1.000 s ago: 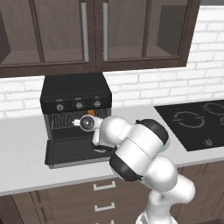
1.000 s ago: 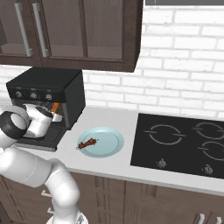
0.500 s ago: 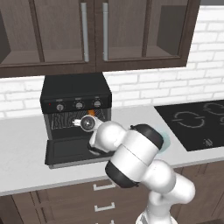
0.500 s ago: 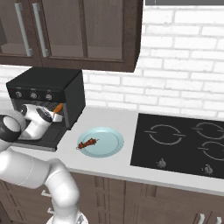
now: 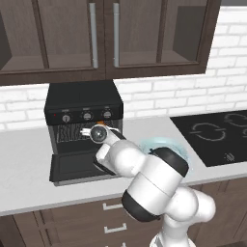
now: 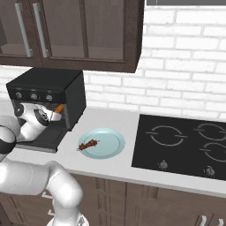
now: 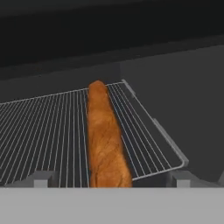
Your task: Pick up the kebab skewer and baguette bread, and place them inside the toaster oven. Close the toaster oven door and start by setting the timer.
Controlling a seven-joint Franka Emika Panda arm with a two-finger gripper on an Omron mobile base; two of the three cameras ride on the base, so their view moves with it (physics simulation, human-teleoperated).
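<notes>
With the baguette lying on the oven rack and the gripper spread, the light, stiff skewer wants pinching mid-stick.

A white brick wall is seen behind a pale grey counter. Dark brown glass-front cabinets with bar handles are hung above. A black hob with ring markings is set into the counter at the right. Dark drawers with pale handles are fitted below the counter.
</notes>
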